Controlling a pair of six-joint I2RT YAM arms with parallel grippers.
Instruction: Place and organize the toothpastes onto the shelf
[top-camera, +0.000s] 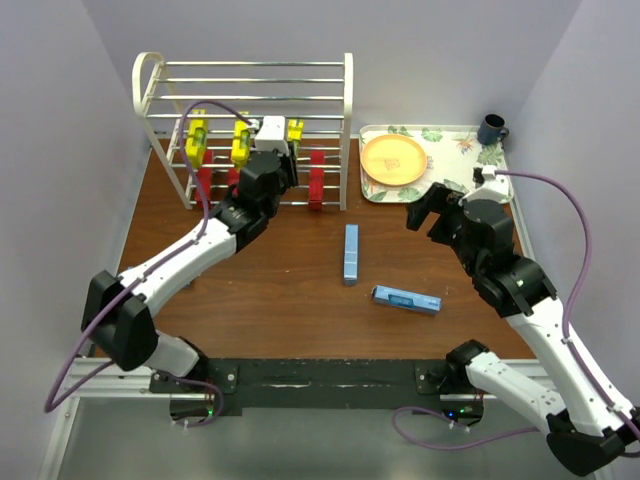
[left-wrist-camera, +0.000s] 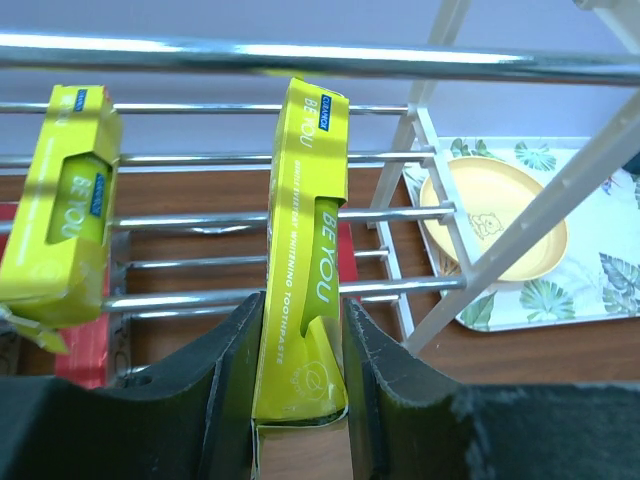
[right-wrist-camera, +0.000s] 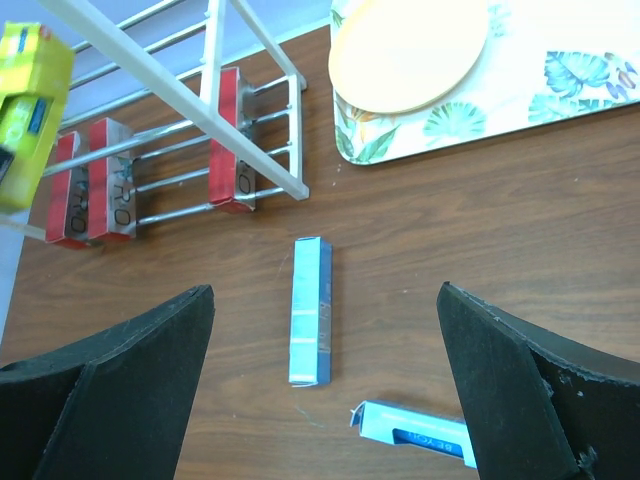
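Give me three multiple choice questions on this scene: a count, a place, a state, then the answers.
1. How many red toothpastes sit on the shelf? A two. B three. C five.
2. Where do the visible light blue toothpastes lie? A on the table. B on the shelf's top tier. C on its bottom tier.
3. The left jaws are: A open and empty. B shut on a red toothpaste. C shut on a yellow toothpaste.
Answers: 1 B, three red cartons show on the bottom tier; 2 A, both lie flat on the wood; 3 C, a yellow carton sits pinched between them.
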